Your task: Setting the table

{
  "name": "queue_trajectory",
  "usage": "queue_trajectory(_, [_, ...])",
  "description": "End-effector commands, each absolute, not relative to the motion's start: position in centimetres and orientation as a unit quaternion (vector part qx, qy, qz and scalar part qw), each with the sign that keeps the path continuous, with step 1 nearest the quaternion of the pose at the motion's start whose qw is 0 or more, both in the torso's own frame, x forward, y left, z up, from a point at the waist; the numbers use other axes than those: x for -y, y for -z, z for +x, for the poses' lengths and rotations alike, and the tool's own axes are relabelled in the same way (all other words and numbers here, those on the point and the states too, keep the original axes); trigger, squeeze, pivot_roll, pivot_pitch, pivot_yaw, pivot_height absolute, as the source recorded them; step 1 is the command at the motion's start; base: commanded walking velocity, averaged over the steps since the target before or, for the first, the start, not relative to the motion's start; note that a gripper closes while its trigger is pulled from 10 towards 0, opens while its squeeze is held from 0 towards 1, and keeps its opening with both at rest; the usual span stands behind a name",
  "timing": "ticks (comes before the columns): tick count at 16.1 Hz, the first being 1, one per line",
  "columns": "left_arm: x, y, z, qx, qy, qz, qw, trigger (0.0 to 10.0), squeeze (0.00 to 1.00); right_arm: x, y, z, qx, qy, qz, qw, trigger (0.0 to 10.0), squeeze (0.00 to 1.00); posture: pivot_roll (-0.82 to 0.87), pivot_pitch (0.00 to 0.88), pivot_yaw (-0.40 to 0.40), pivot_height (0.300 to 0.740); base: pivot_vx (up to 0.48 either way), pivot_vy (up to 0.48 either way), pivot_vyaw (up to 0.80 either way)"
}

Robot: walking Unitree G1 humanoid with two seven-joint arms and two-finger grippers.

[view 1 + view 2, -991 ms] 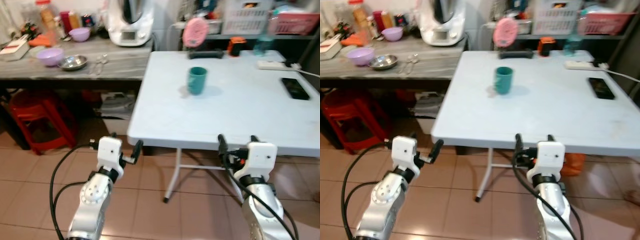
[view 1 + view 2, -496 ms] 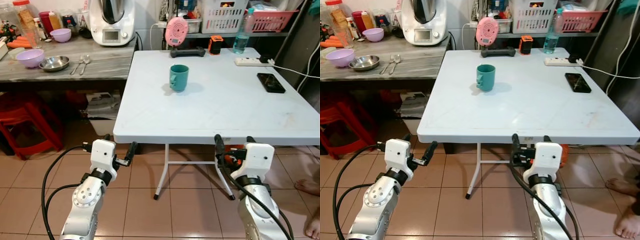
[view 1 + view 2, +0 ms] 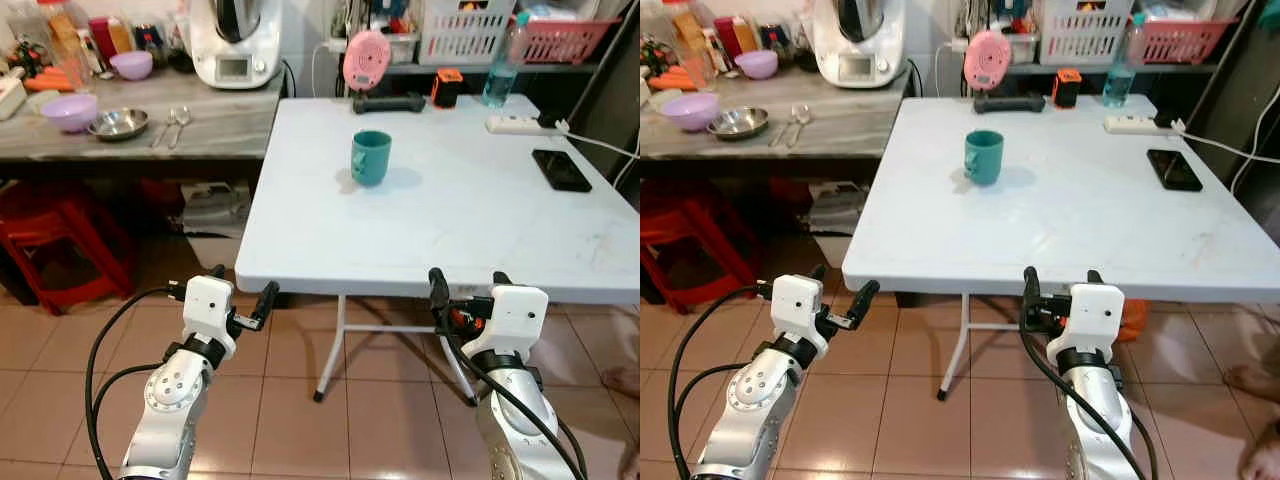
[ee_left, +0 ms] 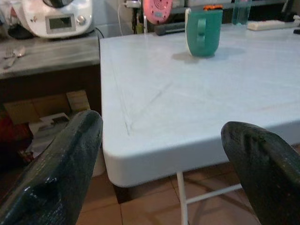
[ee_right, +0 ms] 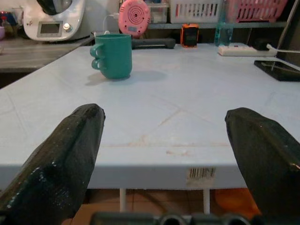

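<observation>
white folding table (image 3: 480, 240): near edge faced by left gripper (image 3: 240, 300) at its near-left corner and right gripper (image 3: 467, 290) before the edge, both held just above table height, fingers spread, nothing gripped. teal mug (image 3: 370, 158) is stood upright mid-table toward the far side, handle turned to the robot's left. grey counter (image 3: 200, 125) is set alongside at left, bearing bowls and spoons.

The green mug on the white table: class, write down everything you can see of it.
The mug is teal green, glossy like ceramic or plastic, with a double-loop handle on the robot's left side. It stands upright on the white table, toward the far left part, casting a soft shadow. Nothing touches it but the tabletop. Both grippers are apart from it, by the near edge. Its inside cannot be seen.
</observation>
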State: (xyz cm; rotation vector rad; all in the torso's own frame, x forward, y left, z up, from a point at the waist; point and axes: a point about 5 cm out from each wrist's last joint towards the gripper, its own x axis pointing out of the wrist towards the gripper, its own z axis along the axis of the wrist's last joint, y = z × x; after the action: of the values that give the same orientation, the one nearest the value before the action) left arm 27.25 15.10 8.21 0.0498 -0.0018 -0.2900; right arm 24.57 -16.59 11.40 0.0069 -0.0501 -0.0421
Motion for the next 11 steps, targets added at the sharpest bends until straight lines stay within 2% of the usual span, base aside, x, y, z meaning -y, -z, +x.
queue_trajectory(1, [-14.98,-8.97,27.55,0.016,0.150,0.026,0.988,10.0,0.00,16.37,-11.37,24.77,0.027,0.019,-0.003,0.999,10.0,0.00,0.00,0.000,0.042,0.740,0.289,0.000,0.00])
queue_trajectory(2, [-14.96,-8.96,27.55,0.016,0.150,0.025,0.988,10.0,0.00,16.29,-11.39,24.77,0.028,0.016,-0.006,0.999,10.0,0.00,0.00,0.000,0.042,0.740,0.285,0.000,0.00])
queue_trajectory(6, [-14.83,-8.91,27.48,0.014,0.153,0.024,0.988,10.0,0.00,16.25,-11.36,24.71,0.027,0.017,-0.003,0.999,10.0,0.00,0.00,0.000,0.042,0.740,0.291,0.000,0.58])
queue_trajectory(11, [-14.56,-8.85,27.46,0.013,0.159,0.022,0.987,10.0,0.00,16.35,-11.35,24.73,0.028,0.023,-0.002,0.999,10.0,0.00,0.00,0.000,0.041,0.740,0.292,0.000,0.00])
